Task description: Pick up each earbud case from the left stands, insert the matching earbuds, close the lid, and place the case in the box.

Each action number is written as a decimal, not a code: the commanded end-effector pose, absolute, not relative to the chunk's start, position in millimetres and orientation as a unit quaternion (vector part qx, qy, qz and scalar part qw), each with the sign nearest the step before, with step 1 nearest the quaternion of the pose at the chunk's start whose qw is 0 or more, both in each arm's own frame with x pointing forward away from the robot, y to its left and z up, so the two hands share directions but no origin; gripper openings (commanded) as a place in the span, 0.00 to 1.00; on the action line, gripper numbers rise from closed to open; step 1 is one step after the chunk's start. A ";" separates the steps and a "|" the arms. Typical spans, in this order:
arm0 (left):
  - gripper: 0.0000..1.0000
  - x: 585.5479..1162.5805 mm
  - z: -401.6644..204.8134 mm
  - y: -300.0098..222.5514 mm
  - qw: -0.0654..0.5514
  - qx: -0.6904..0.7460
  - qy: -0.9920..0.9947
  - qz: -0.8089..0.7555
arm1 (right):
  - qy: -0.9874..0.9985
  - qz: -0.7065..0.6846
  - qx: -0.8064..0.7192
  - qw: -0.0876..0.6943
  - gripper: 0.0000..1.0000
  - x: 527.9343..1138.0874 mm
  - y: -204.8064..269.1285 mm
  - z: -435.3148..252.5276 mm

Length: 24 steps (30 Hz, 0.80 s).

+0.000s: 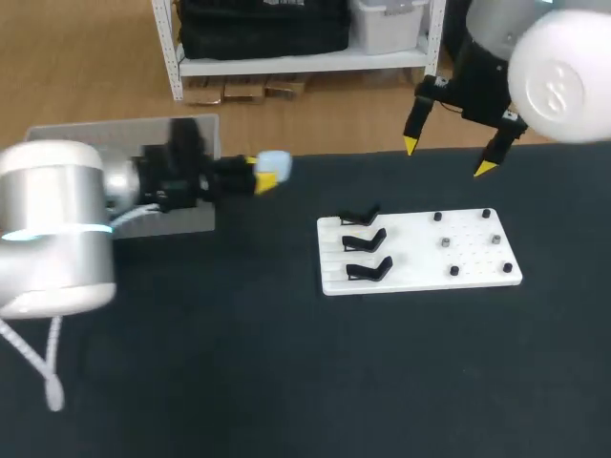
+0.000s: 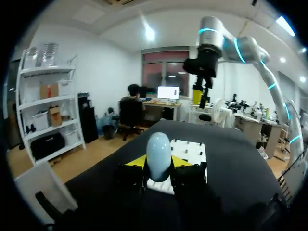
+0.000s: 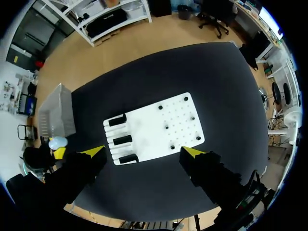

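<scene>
Left claw (image 1: 264, 175) grips blue earbud case (image 2: 159, 154); right claw (image 1: 448, 157) spread wide.

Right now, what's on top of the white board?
On the white board: three black stands along its left side, all empty. Small dark and grey pieces dot its right side, too small to identify. Nothing covers the board.

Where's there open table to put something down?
Free: the table from the board to the near edge, and the strip between board and box. Crowded: the board's stands, and beside the box, where the left fingers hold the case.
</scene>
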<state>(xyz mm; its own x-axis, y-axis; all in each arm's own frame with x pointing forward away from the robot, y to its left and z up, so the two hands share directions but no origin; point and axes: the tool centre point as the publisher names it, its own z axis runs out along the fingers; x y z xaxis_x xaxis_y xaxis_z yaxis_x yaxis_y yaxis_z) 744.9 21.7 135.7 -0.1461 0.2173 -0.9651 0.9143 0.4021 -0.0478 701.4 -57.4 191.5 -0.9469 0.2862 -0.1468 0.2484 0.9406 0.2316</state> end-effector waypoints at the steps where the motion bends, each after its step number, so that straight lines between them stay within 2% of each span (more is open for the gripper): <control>1: 0.00 736.8 145.5 81.7 0.519 0.351 0.733 -0.266 | 0.976 0.102 0.142 0.129 1.00 696.7 -58.6 190.9; 12: 0.00 798.3 140.1 156.6 0.494 0.313 0.794 -0.163 | 0.976 0.102 0.142 0.129 1.00 696.7 -58.6 190.9; 24: 0.00 843.2 103.6 198.7 0.473 0.256 0.829 -0.155 | 0.976 0.102 0.142 0.129 1.00 696.7 -58.6 190.9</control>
